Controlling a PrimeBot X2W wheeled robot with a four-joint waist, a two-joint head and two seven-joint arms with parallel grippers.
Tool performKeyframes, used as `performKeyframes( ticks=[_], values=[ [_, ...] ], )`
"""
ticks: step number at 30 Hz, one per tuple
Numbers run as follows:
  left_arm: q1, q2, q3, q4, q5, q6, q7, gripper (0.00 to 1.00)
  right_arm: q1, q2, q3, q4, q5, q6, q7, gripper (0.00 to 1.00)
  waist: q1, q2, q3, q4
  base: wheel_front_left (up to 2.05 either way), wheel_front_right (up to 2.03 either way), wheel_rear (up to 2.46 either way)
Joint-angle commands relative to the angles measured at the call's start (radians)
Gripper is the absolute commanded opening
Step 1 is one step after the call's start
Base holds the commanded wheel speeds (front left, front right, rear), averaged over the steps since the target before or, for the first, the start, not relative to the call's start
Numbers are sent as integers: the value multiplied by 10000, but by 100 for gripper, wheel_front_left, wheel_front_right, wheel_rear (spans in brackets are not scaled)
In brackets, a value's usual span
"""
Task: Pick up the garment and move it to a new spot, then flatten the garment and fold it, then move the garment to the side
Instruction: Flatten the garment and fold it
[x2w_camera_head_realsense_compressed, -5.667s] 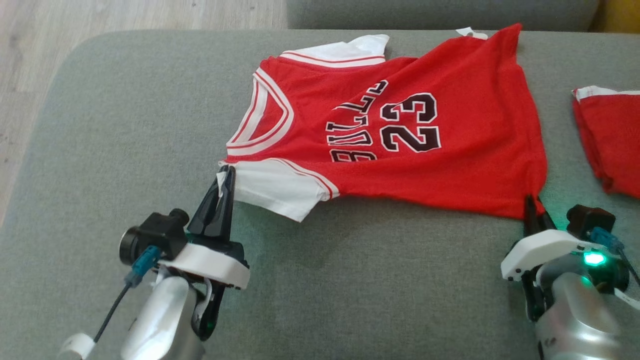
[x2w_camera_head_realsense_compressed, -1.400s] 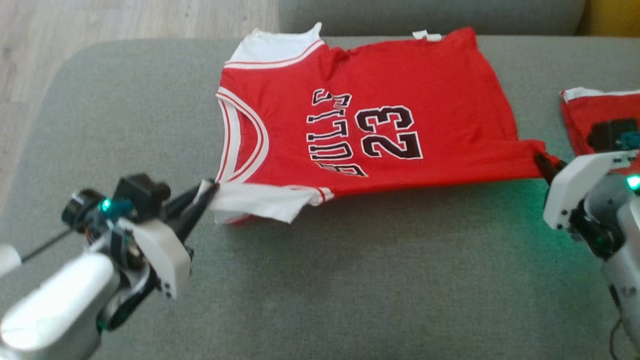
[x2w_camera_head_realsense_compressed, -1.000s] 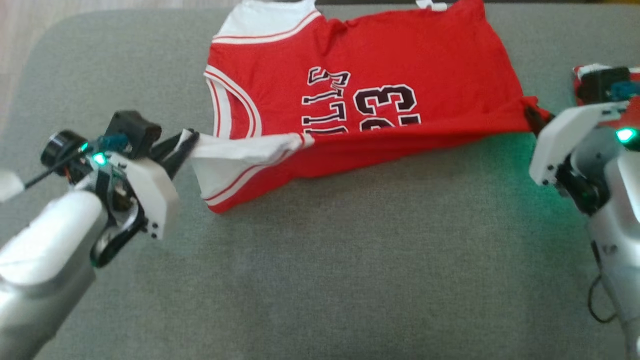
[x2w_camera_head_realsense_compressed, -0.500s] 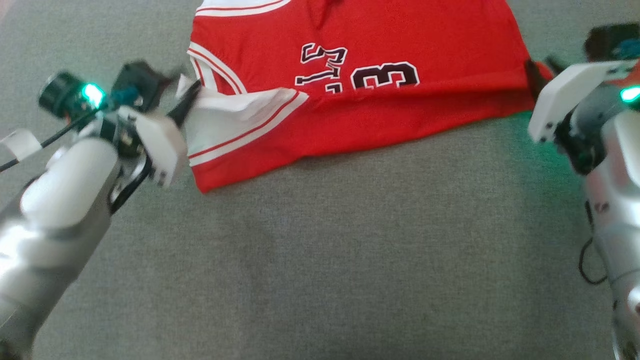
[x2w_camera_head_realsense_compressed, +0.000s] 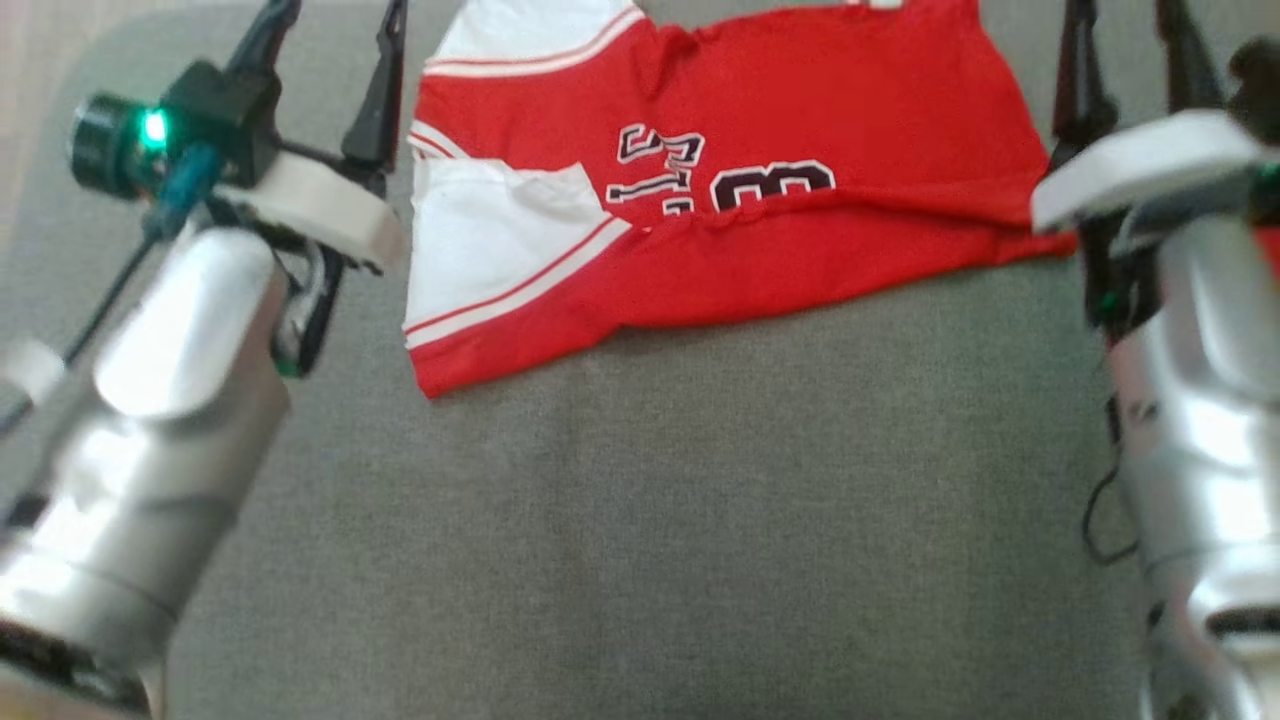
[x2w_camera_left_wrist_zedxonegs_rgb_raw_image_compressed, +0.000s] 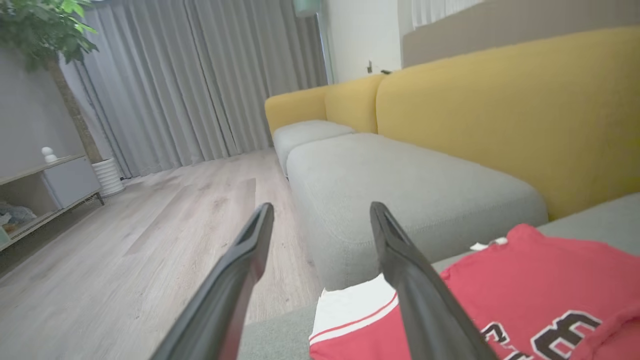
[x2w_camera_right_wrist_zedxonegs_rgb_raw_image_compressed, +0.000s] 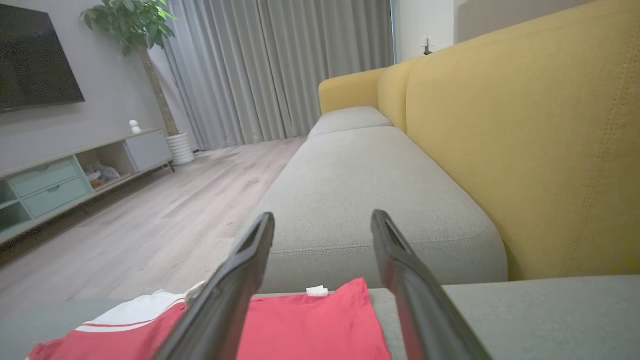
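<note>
The garment (x2w_camera_head_realsense_compressed: 800, 130) is a red jersey with white sleeves and black lettering, lying on the grey cushion (x2w_camera_head_realsense_compressed: 640, 520). Its near edge is folded up over the front and covers the lower half of the print. My left gripper (x2w_camera_head_realsense_compressed: 338, 15) stands open just left of the collar and white sleeve, with nothing between its fingers. At the jersey's right end my right gripper (x2w_camera_head_realsense_compressed: 1120, 15) is open and empty too. In the left wrist view the open left gripper (x2w_camera_left_wrist_zedxonegs_rgb_raw_image_compressed: 322, 207) sits above the garment (x2w_camera_left_wrist_zedxonegs_rgb_raw_image_compressed: 525, 280). In the right wrist view the open right gripper (x2w_camera_right_wrist_zedxonegs_rgb_raw_image_compressed: 324, 216) sits above the garment (x2w_camera_right_wrist_zedxonegs_rgb_raw_image_compressed: 310, 325).
A yellow sofa back (x2w_camera_left_wrist_zedxonegs_rgb_raw_image_compressed: 500, 100) rises behind a second grey cushion (x2w_camera_left_wrist_zedxonegs_rgb_raw_image_compressed: 400, 180). Wooden floor (x2w_camera_left_wrist_zedxonegs_rgb_raw_image_compressed: 150, 240) lies to the left, with a low cabinet (x2w_camera_right_wrist_zedxonegs_rgb_raw_image_compressed: 75, 170), a potted plant (x2w_camera_right_wrist_zedxonegs_rgb_raw_image_compressed: 135, 25) and curtains beyond. A sliver of other red cloth (x2w_camera_head_realsense_compressed: 1272, 250) shows beside my right arm.
Both grippers carried the jersey's near edge over its front, then opened and let go; they now stand lifted off the cloth. The head camera has also shifted.
</note>
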Motion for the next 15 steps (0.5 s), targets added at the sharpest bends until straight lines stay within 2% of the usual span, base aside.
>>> performKeyframes(
  ticks=[1, 4, 9, 11, 15],
  values=[
    [134, 263, 722, -663, 6, 229, -86, 100, 450, 266, 93, -557, -65, -17, -228, 100, 1, 0, -326, 86, 0, 0, 0],
    [1299, 126, 1625, -1838, 162, 664, -90, 100, 1380, 531, -170, -1342, -152, -17, -394, 100, 1, 0, -609, 116, 0, 0, 0],
    [3578, -278, 2633, -3373, 758, 1077, -93, 100, 3310, 787, -699, -2985, -477, -17, -431, 100, 1, 0, -908, 161, 0, 0, 0],
    [4369, -465, 2889, -3744, 1042, 1153, -93, 100, 4092, 815, -770, -3524, -346, -17, -433, 100, 1, 0, -960, 184, 0, 0, 0],
    [5607, -846, 3247, -3909, 1411, 1109, -94, 100, 5347, 823, -283, -4149, 68, -17, -434, 100, 1, 0, -1038, 155, 0, 0, 0]
  ],
)
